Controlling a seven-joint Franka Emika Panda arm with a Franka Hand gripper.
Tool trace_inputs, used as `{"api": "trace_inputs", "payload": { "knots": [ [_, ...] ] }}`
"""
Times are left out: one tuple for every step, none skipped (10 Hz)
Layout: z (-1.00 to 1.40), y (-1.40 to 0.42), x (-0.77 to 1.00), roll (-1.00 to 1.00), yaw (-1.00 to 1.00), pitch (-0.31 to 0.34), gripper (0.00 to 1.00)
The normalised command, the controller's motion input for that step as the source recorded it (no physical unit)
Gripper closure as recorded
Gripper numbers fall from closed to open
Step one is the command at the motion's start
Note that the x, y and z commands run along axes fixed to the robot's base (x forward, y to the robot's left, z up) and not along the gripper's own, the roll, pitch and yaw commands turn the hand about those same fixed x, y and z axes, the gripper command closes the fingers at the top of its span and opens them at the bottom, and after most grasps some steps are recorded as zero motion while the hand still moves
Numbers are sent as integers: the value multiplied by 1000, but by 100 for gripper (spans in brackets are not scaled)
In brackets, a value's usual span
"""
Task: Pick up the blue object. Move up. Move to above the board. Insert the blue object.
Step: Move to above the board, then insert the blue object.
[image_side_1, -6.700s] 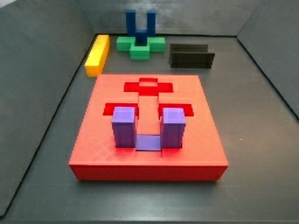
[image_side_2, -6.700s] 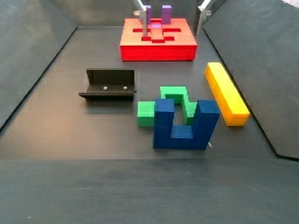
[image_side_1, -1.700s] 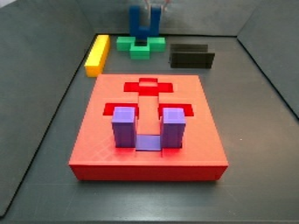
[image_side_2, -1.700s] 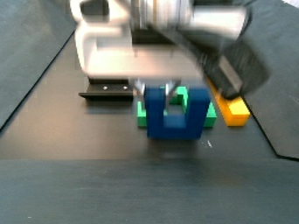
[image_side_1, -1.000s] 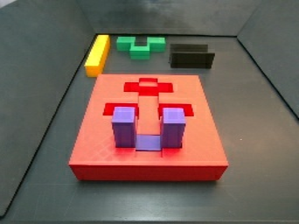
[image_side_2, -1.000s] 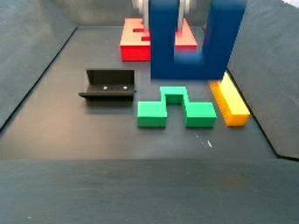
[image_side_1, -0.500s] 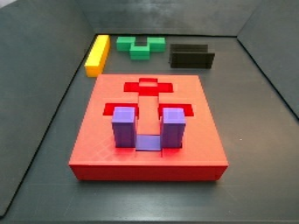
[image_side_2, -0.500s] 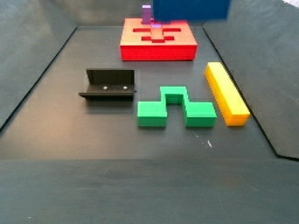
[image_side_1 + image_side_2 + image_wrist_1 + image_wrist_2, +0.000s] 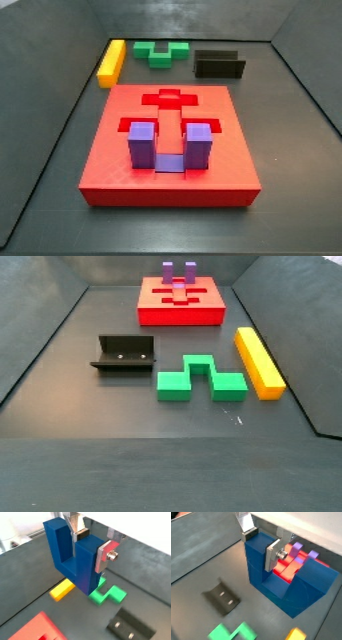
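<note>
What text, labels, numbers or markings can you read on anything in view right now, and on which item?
None: no view shows any word, number or sign.
The blue object, clamped in the gripper above the floor: plain.
The board and the purple block seated in it: plain.
The green block, yellow bar and fixture: unmarked.

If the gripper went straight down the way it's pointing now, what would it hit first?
Probably the green block or bare floor beside it. The gripper, holding the blue object, hangs above it in a wrist view; depth is unclear.
</note>
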Motion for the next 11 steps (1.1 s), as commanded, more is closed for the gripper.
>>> {"api": "trace_inputs", "payload": {
  "knots": [
    [141,-1400,-120,-15,13,8,100],
    [149,-1400,-117,2,11,14,100],
    [162,-1400,-108,-4,9,22,100],
    [181,-1400,-93,-1,9,48,100],
    [191,-1400,-69,9,7,71,100],
    [77,-501,22,10,9,111,100],
    [0,26,0,0,0,0,100],
    [-243,0,23,-214,-17,-77,100],
    [-260,0,197,-327,-200,-140,100],
    [-203,0,414,-357,-274,-123,100],
    [-223,0,403,-339,-257,-123,100]
  ]
}}
